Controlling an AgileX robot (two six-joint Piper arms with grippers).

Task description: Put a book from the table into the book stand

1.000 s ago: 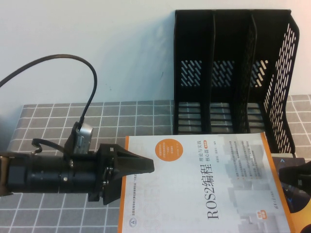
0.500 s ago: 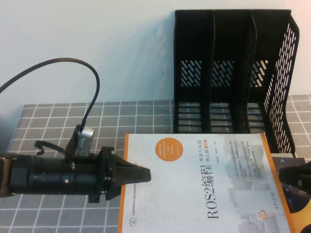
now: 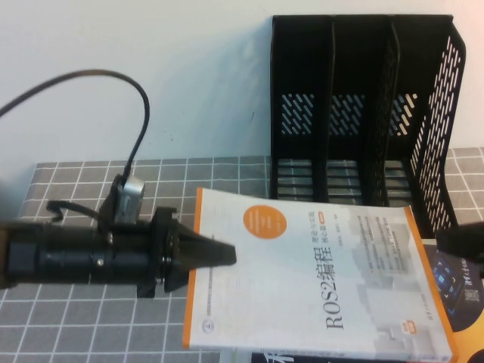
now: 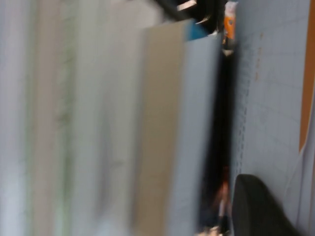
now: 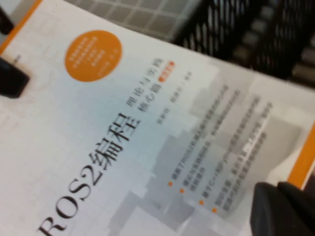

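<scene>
Lifting at its left edge since a moment ago, the ROS2 book [image 3: 318, 283] is tilting above the table [image 3: 76, 189], at six o'clock from the book stand [image 3: 363, 113]. Left gripper [image 3: 223, 255] is clamping that edge; right gripper [image 3: 461, 238], at three o'clock, cannot be judged.

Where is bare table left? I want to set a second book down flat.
Bare table: the far-left cloth beyond the left gripper, shut on the book. Crowded: the book stand far right, the right gripper beside another dark book.
</scene>
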